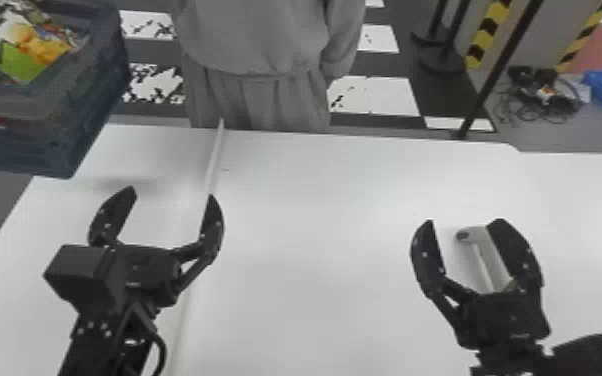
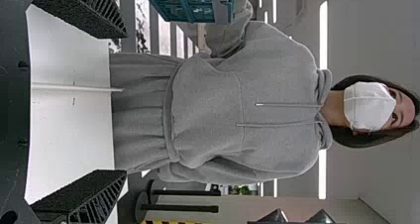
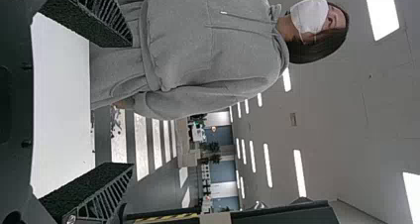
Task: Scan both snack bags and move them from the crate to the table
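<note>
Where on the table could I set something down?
The widest bare patch of the table lies between the pale strip and the right end effector, reaching the far edge. Another lies beyond that end effector. It's crowded at the far left, by the crate and left end effector, and where a gray piece shows between the right one's fingers.

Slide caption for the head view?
Left gripper and right gripper, both open, over white table; crate with snack bags upper left.
</note>
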Controlling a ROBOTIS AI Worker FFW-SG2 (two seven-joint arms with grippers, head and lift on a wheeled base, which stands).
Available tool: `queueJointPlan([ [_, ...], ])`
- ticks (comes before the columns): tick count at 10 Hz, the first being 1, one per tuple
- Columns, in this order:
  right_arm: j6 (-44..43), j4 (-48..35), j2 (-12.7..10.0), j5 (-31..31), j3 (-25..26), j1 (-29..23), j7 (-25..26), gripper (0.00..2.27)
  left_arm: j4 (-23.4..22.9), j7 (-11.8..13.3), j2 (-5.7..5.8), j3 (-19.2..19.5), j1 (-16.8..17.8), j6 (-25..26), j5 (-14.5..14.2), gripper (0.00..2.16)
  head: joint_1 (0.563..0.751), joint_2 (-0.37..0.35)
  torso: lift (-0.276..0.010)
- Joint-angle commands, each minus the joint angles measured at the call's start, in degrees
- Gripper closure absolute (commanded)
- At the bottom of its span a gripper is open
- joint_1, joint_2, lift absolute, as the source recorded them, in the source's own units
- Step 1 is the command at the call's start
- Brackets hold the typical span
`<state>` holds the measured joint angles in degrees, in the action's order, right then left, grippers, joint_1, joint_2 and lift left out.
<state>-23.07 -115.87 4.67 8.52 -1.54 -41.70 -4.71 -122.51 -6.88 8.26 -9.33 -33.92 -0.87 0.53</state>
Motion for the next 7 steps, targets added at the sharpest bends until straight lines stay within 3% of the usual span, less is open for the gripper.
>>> queueJointPlan([
  [1,-0.2,-0.1,0.0,0.0,0.2,-0.3,0.0,0.07,0.0,0.0,0.00,-0.1,0.0,0.0,0.0,0.00,0.695,-0.062,-0.088],
  [7,0.0,-0.1,0.0,0.4,0.3,-0.4,-0.6,0.08,-0.1,0.3,0.00,0.0,-0.5,-0.4,0.0,0.00,0.695,-0.066,-0.088],
])
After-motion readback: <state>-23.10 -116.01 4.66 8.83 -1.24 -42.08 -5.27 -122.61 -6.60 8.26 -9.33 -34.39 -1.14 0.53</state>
